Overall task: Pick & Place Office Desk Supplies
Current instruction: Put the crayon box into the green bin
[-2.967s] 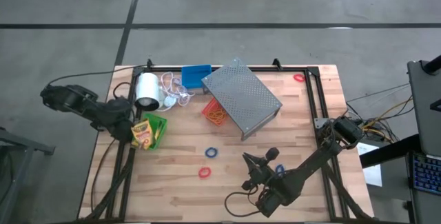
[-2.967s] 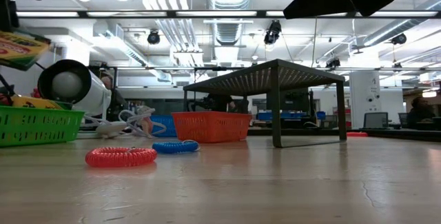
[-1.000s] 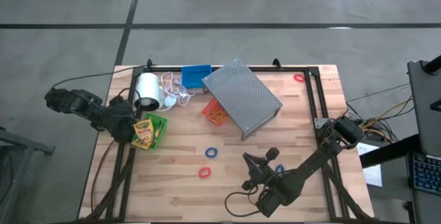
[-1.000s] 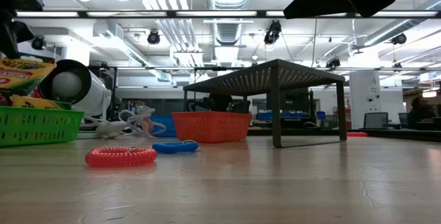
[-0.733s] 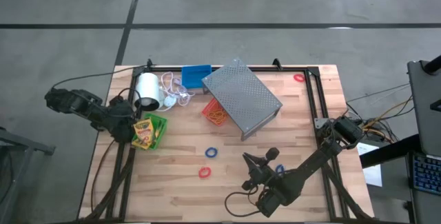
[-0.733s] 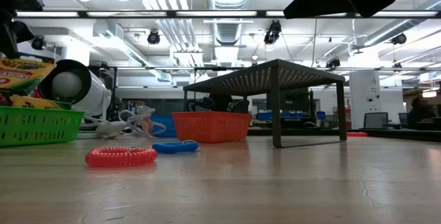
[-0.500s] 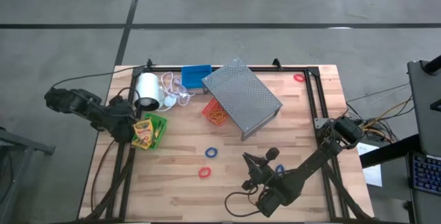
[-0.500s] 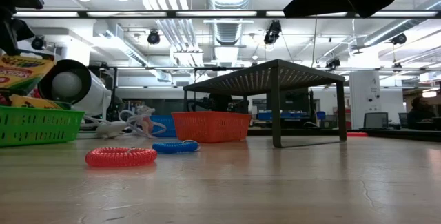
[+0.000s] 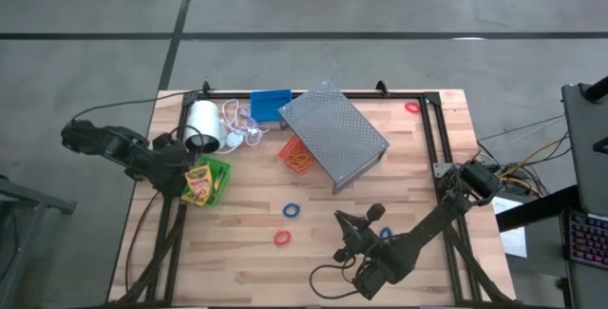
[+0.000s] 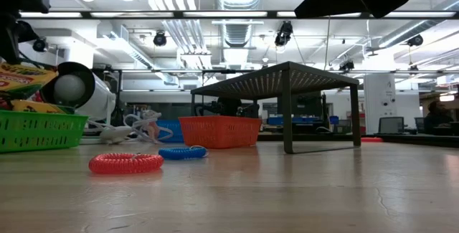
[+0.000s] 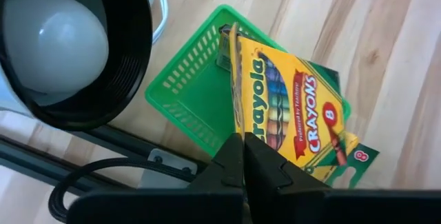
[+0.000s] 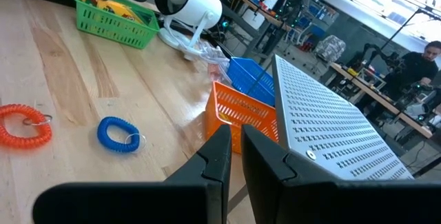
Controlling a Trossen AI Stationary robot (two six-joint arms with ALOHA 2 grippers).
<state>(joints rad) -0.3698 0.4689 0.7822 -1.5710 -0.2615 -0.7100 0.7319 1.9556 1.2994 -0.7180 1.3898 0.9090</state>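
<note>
Pinching the flap edge of a Crayola crayon box (image 11: 293, 110), the left gripper (image 11: 242, 156) has its jaws pressed together on thin card, just above the green bin (image 11: 196, 89) at the table's left side. The box hangs over the bin and overlaps the rim nearest the table's near edge, and a 2nd crayon box (image 11: 344, 158) lies under it in the bin. Beside the bin stands the white lamp (image 9: 201, 124).

The grip looks slight: held only by a flap, the box could swing, slip out, or tip off the rim onto the table if let go where it is.

In the high view the box's long axis runs roughly toward the table's near edge, printed face up and tilted.

The right gripper (image 12: 233, 156) waits low over the near right of the table, jaws nearly together and holding nothing, facing the blue ring band (image 12: 117, 133) and the red one (image 12: 24, 124).
</note>
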